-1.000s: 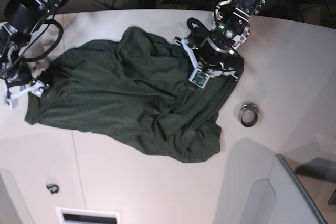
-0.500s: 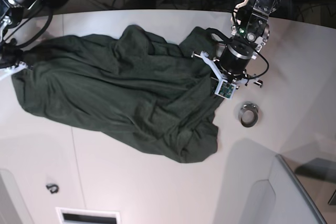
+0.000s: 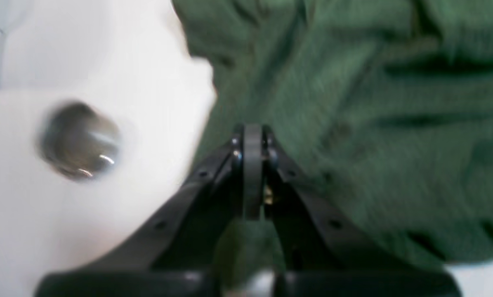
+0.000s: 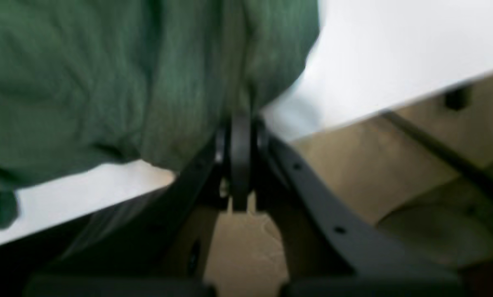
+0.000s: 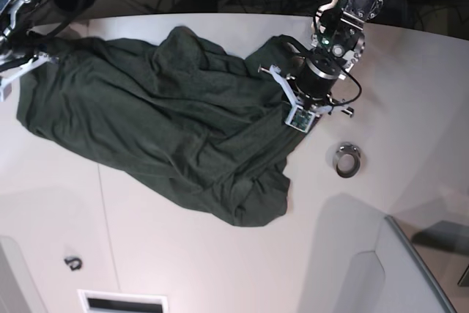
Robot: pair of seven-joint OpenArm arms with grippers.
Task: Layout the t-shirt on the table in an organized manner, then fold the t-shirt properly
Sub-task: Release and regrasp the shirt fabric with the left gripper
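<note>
The dark green t-shirt [image 5: 168,119] lies crumpled and stretched across the white table [image 5: 198,262], running from the far left edge to the right of the middle. My right gripper [image 4: 240,123] is shut on the shirt's left edge [image 4: 147,82], out at the table's rim, and shows at the base view's far left [image 5: 20,70]. My left gripper [image 3: 252,138] is shut and empty just above the shirt's right part [image 3: 353,103]. In the base view the left arm [image 5: 321,71] stands over that spot and hides the fingertips.
A small metal ring [image 5: 347,159] [image 3: 79,140] lies on the table just right of the shirt. A small black hook [image 5: 72,262] and a white slot [image 5: 122,302] sit at the front left. A grey panel [image 5: 410,269] fills the front right. Floor shows beyond the table edge [image 4: 353,123].
My right gripper closed on the shirt's left edge and pulled it left and toward the far edge. The left arm swung right, then slightly back. The shirt has stretched out wider.
</note>
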